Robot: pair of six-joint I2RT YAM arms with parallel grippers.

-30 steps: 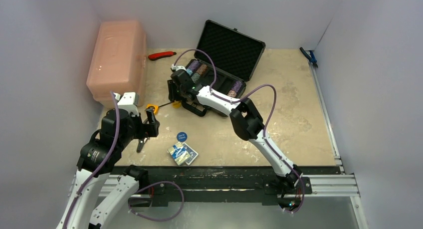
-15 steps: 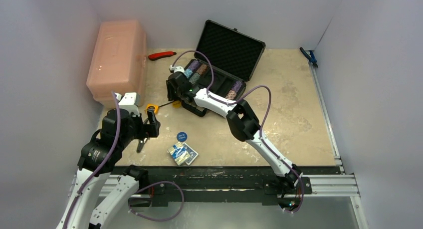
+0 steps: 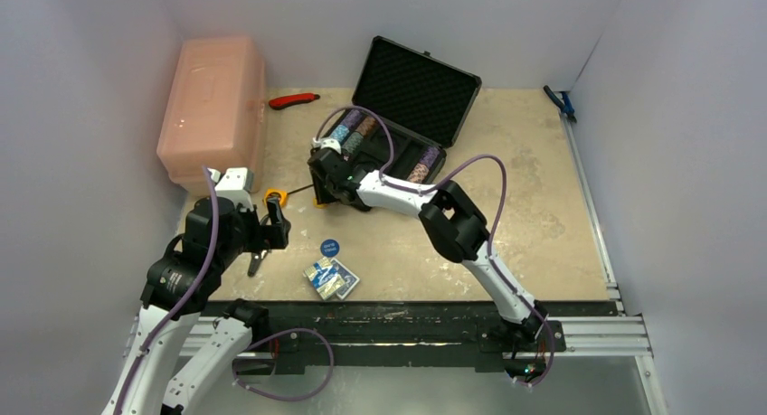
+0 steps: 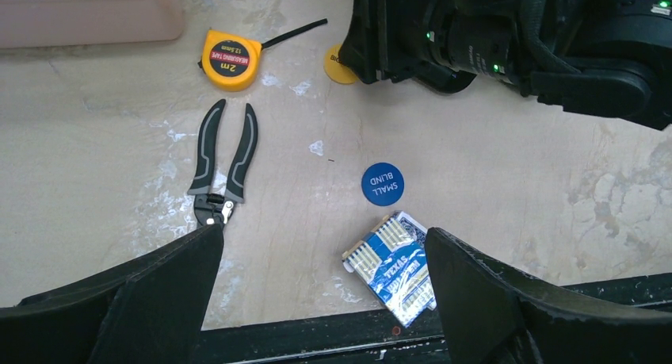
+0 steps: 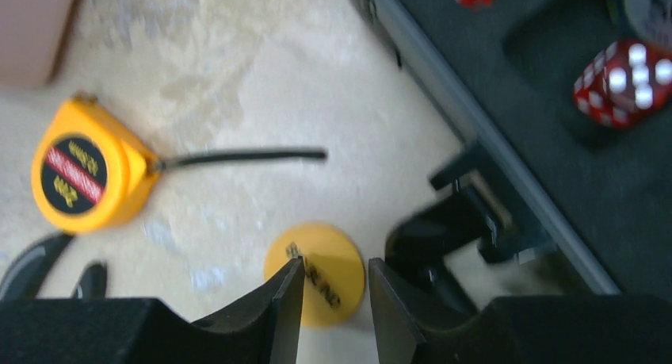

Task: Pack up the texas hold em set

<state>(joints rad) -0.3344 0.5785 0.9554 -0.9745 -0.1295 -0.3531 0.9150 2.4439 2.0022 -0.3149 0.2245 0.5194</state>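
Partly hidden behind narrowly parted right pincer, yellow disc; left pincer wide, empty.

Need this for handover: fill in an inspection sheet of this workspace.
Surface: beige table, scuffed.
Job's things: black case open, chip stacks and red dice inside; card deck, blue disc, yellow disc on table.
Clutter: pink box, tape measure, pliers, red knife, blue tool.
Grippers: left gripper open near pliers; right gripper narrowly open over yellow disc.
Cables: purple cables along both arms.
Surroundings: white walls, metal rail.
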